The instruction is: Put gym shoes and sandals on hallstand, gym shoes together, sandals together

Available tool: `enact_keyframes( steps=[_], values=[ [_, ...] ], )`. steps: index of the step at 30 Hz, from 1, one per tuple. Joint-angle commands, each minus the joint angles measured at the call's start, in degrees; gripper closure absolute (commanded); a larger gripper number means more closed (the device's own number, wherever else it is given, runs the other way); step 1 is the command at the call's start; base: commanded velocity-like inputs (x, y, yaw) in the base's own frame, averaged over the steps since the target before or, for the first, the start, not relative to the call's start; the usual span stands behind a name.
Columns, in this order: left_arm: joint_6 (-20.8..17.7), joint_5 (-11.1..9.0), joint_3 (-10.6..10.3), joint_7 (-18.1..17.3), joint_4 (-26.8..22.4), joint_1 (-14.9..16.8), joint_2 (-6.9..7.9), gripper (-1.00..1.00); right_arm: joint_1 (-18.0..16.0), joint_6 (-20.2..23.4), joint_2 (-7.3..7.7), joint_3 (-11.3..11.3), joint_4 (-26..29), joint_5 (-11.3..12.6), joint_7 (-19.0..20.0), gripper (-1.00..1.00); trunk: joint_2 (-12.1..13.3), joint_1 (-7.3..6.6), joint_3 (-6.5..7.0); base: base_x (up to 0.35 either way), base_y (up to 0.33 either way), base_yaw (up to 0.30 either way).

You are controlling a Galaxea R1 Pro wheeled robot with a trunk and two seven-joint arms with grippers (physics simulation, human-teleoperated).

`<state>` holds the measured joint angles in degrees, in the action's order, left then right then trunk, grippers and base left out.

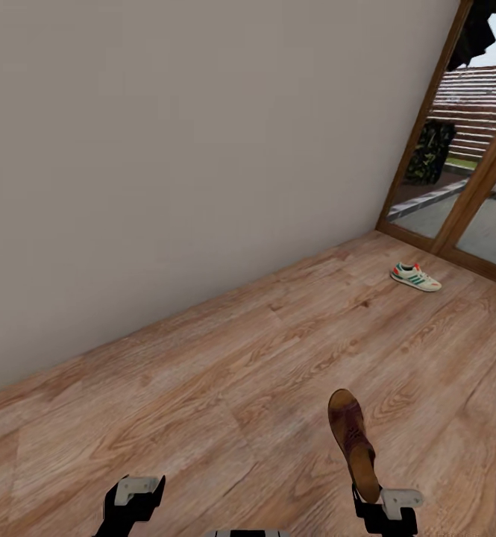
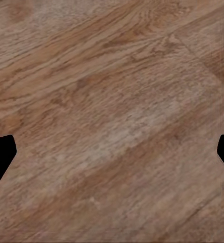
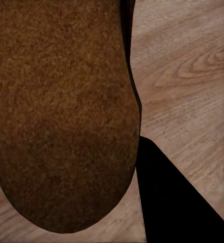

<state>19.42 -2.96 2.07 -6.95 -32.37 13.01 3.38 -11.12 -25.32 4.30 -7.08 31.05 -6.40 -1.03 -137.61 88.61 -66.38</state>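
The right gripper (image 1: 378,501) is clenched on a brown sandal (image 1: 352,440) above the floor (image 1: 203,388); the left gripper (image 2: 112,152) hangs spread wide, holding nothing.

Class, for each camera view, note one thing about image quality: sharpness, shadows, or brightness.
Head view: even, flat light; the gym shoe is small but crisp, with a faint shadow. Left wrist view: the corridor floor grain looks soft, smeared at the edge. Right wrist view: the sandal looms close, grainy, darker toward its rounded end.

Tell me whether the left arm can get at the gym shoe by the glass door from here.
Probably not: the gym shoe lies far across the floor, while the left gripper hangs open near the robot.
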Motion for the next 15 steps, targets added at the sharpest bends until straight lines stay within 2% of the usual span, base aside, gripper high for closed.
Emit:
enact_keyframes(
  steps=[1,15],
  values=[
    [0.09,-0.34,0.22,-0.52,0.03,0.01,-0.03,-1.0,-0.04,-0.27,-0.03,-0.21,-0.07,-0.4,-0.03,1.0,-0.01,-0.01,0.04,0.0,0.0,-0.198],
    [0.18,-0.45,0.21,-0.52,0.03,-0.06,0.04,-1.0,-0.04,-0.85,-0.02,-0.21,-0.11,-0.37,-0.03,1.0,-0.01,-0.01,1.0,0.0,0.0,-0.219]
  ],
)
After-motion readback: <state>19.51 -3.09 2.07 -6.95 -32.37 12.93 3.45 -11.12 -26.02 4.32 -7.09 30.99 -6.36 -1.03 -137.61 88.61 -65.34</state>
